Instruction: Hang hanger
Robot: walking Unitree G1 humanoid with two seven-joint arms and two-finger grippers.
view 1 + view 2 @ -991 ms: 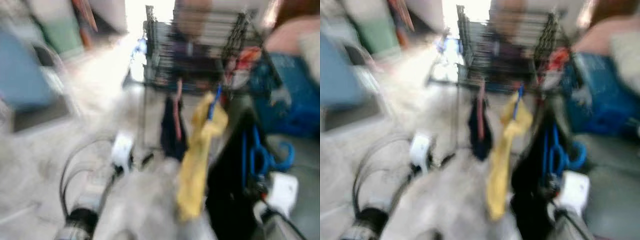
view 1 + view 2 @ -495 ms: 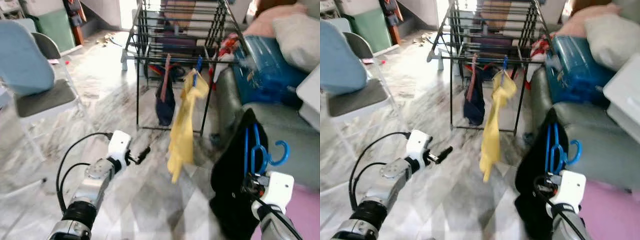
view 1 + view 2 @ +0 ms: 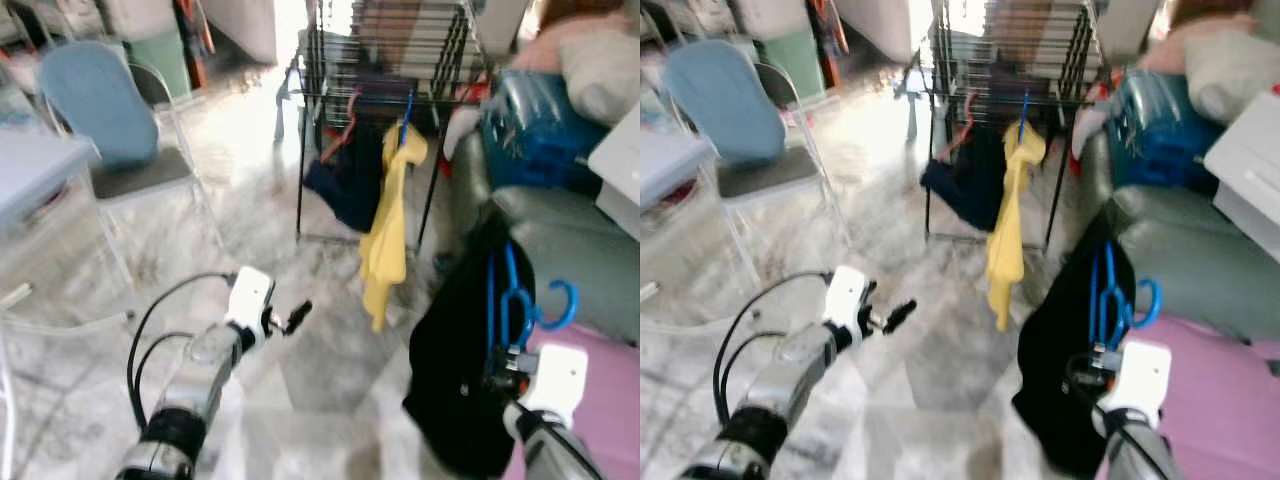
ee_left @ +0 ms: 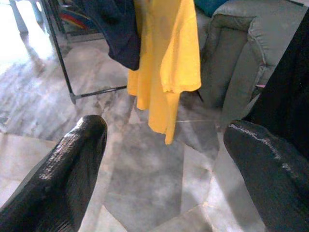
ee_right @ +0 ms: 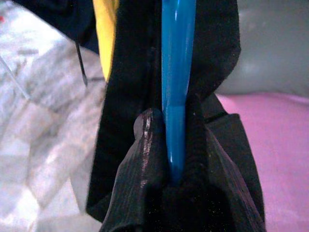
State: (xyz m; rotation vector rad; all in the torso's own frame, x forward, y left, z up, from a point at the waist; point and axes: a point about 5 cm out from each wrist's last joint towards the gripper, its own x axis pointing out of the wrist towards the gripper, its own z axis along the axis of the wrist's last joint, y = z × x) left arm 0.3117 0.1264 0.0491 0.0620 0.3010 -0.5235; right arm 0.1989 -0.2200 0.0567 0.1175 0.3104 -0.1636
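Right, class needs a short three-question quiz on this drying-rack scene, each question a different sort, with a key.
1. True or false: the right gripper is shut on the blue hanger that carries a black garment.
2. Multiple choice: what hangs from the drying rack beside the dark blue garment? A) a yellow garment B) a white towel C) a red coat
3. Fill in: the left gripper has its fingers ____ and holds nothing.

Key: 1 true; 2 A, the yellow garment; 3 open, with bare floor between the fingers.
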